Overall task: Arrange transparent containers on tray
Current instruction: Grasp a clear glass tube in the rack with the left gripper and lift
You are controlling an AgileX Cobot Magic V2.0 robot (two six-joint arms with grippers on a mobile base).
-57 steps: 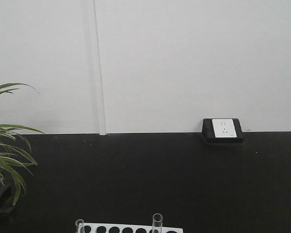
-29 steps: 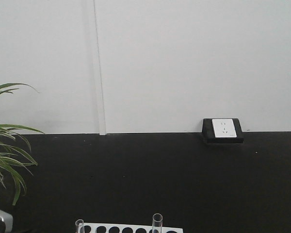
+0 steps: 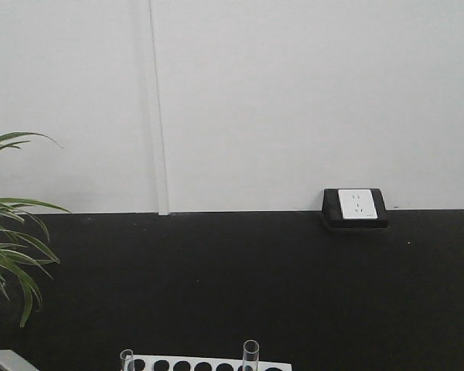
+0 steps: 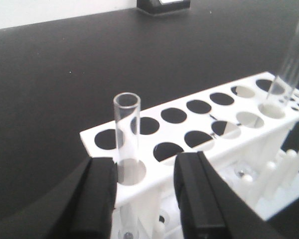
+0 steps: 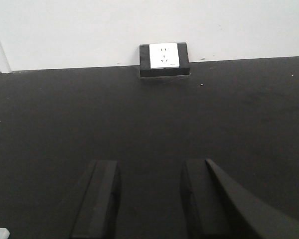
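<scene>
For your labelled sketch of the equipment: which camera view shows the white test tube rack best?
The left wrist view: the white rack fills much of the frame, holes and two test tubes clear. The front view catches only its top edge; the right wrist view shows none of it.

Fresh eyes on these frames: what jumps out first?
A glass tube stands in the near corner hole of the white rack, between the open jaws of the left gripper, in the left wrist view. A second tube stands toward the rack's far end. The right gripper hangs open over the black table, facing a white socket at the wall.
</scene>
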